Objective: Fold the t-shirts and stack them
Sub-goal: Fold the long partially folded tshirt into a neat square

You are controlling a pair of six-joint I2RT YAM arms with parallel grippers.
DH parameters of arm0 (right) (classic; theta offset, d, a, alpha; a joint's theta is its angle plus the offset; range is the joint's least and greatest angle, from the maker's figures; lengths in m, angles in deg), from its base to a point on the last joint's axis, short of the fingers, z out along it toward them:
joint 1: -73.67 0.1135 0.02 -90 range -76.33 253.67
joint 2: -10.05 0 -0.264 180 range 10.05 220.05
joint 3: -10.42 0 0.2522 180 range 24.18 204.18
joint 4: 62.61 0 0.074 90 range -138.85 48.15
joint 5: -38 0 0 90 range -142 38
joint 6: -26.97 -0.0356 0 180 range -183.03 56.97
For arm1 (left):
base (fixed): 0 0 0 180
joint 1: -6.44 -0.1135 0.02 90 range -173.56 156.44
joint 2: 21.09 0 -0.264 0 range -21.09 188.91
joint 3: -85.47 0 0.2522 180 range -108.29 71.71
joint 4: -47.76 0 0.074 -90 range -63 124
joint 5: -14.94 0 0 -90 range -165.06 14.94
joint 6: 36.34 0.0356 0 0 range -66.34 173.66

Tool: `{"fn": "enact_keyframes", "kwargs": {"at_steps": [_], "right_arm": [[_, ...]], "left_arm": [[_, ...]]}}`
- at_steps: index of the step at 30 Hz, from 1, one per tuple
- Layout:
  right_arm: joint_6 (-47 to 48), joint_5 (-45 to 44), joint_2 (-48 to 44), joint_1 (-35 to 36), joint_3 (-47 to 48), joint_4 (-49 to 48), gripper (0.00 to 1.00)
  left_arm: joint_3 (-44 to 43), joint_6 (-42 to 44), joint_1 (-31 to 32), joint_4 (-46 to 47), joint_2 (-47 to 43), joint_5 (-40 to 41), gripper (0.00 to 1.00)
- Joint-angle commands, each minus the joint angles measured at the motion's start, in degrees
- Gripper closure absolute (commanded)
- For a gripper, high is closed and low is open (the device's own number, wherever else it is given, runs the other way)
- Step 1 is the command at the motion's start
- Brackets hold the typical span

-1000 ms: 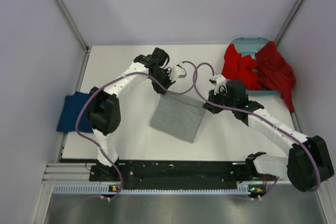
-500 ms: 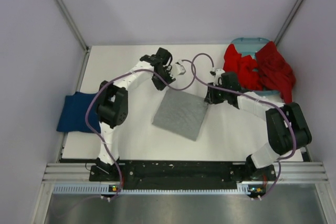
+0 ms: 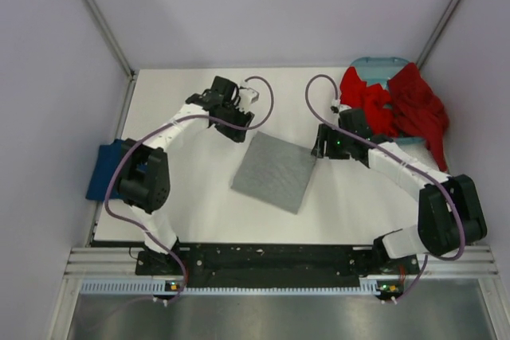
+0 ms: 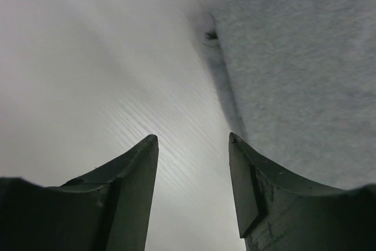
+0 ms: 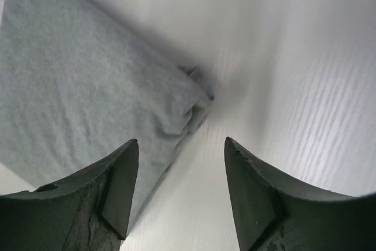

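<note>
A heather grey t-shirt [image 3: 273, 171] lies folded into a flat square in the middle of the table. My left gripper [image 3: 238, 130] hovers just off its far left corner, open, with only bare table between its fingers [image 4: 192, 137]; the grey t-shirt [image 4: 294, 74] lies to the right of them. My right gripper [image 3: 321, 148] stands open beside the far right corner, empty [image 5: 181, 140], with the rumpled corner of the grey t-shirt [image 5: 88, 86] ahead to its left. A navy t-shirt [image 3: 107, 169] lies folded at the table's left edge. Red t-shirts [image 3: 394, 109] are heaped at the far right.
The teal basket [image 3: 381, 64] sits in the far right corner under the red heap, which spills over its rim. Purple cables loop above both wrists. The white table [image 3: 191, 205] is fenced by lilac walls on three sides.
Both grippers have gone from shut to open and let go of the grey t-shirt's far corners. The left wrist has drawn back to the left; the shirt lies flat.
</note>
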Motion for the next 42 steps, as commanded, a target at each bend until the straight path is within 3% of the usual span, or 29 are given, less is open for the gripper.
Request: {"fn": "enact_keyframes", "kwargs": {"at_steps": [1,6,11,14,23,25,26,29,32,35,37,38,39,42], "right_arm": [[-10.8,5.0,-3.3,1.6,-5.7,-0.4,0.40],[-12.5,9.4,5.0,1.4,-4.9,-4.4,0.46],[-14.4,12.6,14.2,-0.4,-0.7,-8.2,0.76],[-14.8,13.2,18.4,-0.4,2.3,-8.6,0.88],[-15.4,12.6,21.8,-0.4,4.3,-9.2,0.94],[-15.2,12.7,22.0,-0.5,4.5,-9.3,0.94],[-15.1,12.9,22.2,-0.4,4.8,-9.3,0.93],[-14.0,13.5,21.5,-0.4,5.7,-8.0,0.86],[-11.3,13.3,17.7,-0.4,5.7,-5.1,0.57],[-9.2,12.2,11.1,-0.4,5.1,-1.8,0.40],[-8.1,10.9,6.3,-0.5,4.6,0.3,0.22],[-7.7,10.1,3.8,-0.4,4.0,1.2,0.17],[-7.3,9.6,1.0,-0.5,3.7,1.8,0.03],[-5.9,7.4,-3.3,-0.5,2.8,4.7,0.01]], "left_arm": [[7.6,-11.0,0.4,8.4,-5.1,-10.6,0.43],[12.2,-17.7,-0.5,13.6,-4.1,-13.1,0.40],[12.1,-22.6,-2.9,13.9,-0.2,-16.1,0.40],[12.9,-24.6,-4.2,14.6,2.4,-17.5,0.40],[13.4,-30.0,-5.3,15.1,9.5,-21.1,0.41],[13.4,-30.6,-5.4,15.5,10.9,-23.3,0.47],[13.3,-30.9,-5.4,15.6,11.6,-24.3,0.56],[12.8,-30.7,-5.8,15.5,12.3,-27.7,1.00],[13.3,-29.1,-7.0,15.2,9.4,-28.9,1.00],[14.8,-24.2,-8.3,12.8,4.3,-27.4,1.00],[15.8,-19.5,-9.3,9.7,0.7,-24.6,1.00],[16.4,-17.1,-10.0,8.3,-1.2,-23.6,1.00],[17.3,-15.1,-10.5,6.2,-2.9,-22.2,1.00],[19.7,-7.3,-12.6,1.6,-8.1,-18.5,1.00]]}}
